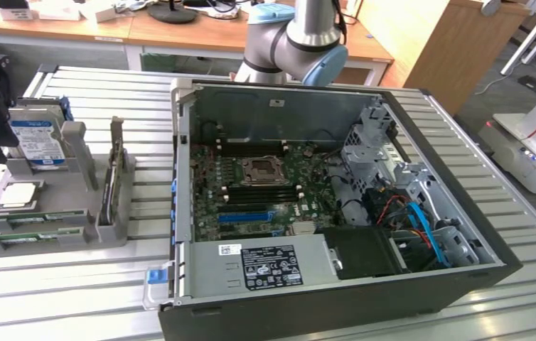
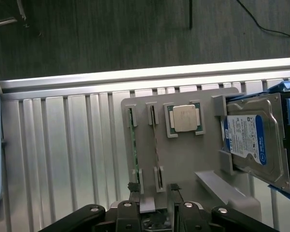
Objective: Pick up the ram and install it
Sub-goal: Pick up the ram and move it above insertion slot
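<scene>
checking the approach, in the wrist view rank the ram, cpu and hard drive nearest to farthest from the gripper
1. ram, slotted just off the gripper
2. cpu, middle of the tray
3. hard drive, tray's far end

We see a green ram (image 2: pixel 133 145) in a plain grey holder (image 2: pixel 183 164), beside a silver CPU chip (image 2: pixel 184 118) and a silver hard drive (image 2: pixel 276 145) with a blue-and-white label. The table (image 2: pixel 63 159) shows silvery ribbed stripes; the motherboard (image 1: pixel 259 195) is green, the computer case (image 1: pixel 344 307) black, its cable (image 1: pixel 421 224) blue
</scene>
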Controlling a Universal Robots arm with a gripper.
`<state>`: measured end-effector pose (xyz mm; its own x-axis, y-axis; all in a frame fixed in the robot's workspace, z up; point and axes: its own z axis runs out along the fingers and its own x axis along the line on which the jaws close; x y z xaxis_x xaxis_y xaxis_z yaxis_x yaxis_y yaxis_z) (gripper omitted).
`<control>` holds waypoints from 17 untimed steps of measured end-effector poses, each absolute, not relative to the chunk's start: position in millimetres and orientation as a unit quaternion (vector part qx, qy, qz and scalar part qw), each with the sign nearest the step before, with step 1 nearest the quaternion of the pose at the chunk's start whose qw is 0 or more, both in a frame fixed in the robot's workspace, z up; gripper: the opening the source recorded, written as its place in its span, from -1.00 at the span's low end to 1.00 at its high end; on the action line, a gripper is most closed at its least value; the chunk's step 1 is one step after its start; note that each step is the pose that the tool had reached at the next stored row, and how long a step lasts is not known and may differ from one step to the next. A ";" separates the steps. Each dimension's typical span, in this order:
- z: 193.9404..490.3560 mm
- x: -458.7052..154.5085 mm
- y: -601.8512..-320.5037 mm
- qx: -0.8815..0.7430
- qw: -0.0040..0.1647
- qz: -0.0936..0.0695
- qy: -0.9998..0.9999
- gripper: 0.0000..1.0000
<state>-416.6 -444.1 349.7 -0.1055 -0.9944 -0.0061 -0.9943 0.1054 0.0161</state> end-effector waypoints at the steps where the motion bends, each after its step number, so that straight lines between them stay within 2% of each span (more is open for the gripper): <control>1: 347.9 -416.6 -444.1 0.669 0.003 -0.008 -0.743 -0.29; 17: 318.9 -417.2 -444.1 0.669 0.003 -0.008 -0.743 -0.29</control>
<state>-417.2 -444.1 318.9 -0.1055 -0.9944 -0.0061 -0.9943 0.1054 0.0161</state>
